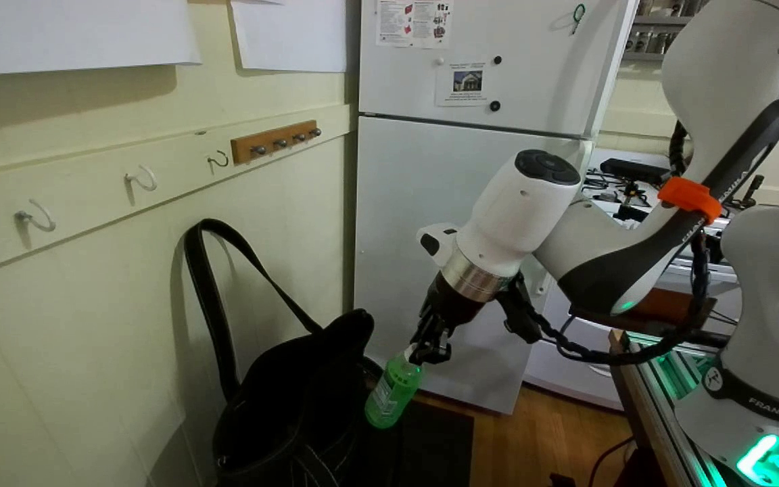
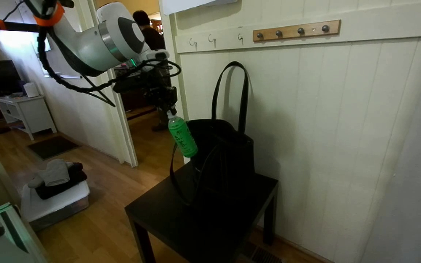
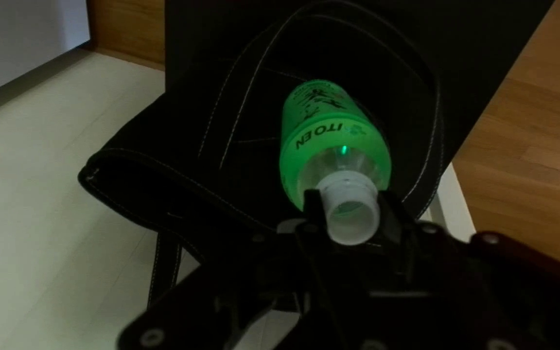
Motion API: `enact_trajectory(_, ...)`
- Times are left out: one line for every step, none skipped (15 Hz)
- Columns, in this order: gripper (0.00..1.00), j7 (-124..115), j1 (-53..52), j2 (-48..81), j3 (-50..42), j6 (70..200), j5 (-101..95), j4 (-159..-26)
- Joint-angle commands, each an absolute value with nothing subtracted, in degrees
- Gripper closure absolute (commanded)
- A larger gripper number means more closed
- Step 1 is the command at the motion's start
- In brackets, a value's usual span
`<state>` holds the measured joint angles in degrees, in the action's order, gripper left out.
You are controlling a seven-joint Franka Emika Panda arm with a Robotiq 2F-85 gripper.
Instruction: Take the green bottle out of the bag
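Note:
The green bottle [image 1: 393,396] hangs tilted from my gripper [image 1: 423,353], base down, outside the bag and beside its opening. In an exterior view the bottle [image 2: 183,137] overlaps the left rim of the bag [image 2: 228,160]. My gripper [image 2: 172,109] is shut on the white top of the bottle. In the wrist view the bottle [image 3: 316,109] shows whole over the dark bag [image 3: 173,126], with its white top between the fingertips [image 3: 347,209]. The black bag [image 1: 274,426] stands open, one loop handle upright and another drooping. The bag's inside is too dark to make out.
The bag stands on a black side table [image 2: 152,213] against a cream wall [image 2: 342,128] with hooks and a wooden peg rail [image 2: 298,31]. A white fridge [image 1: 430,203] stands behind the arm. A person [image 2: 154,34] is in the doorway. A plastic bin [image 2: 55,204] with clothes sits on the floor.

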<state>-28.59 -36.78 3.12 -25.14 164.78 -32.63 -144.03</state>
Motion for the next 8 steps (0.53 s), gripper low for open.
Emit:
enact_trajectory(0.92, -15.9, -26.71, 1.47, -13.64, 166.02, -19.46, -147.7)
enact_trajectory(0.92, -11.91, -25.11, 1.54, -11.2, 166.07, -14.74, -148.34)
enact_trajectory(0.92, -8.95, -22.19, 1.95, -7.44, 165.9, -10.85, -148.52)
enact_trajectory(0.92, -5.24, -19.85, 2.66, -4.38, 166.01, -6.56, -148.44)
enact_trajectory(0.92, -1.56, -17.77, 3.64, -1.74, 165.69, -2.3, -147.92)
enact_trajectory(0.92, 2.29, -15.81, 4.63, 0.44, 165.15, 1.79, -147.18)
enact_trajectory(0.92, 5.17, -14.2, 5.31, 2.29, 164.37, 4.78, -146.57)
enact_trajectory(0.92, 7.11, -12.66, 6.18, 3.58, 163.77, 6.64, -146.03)
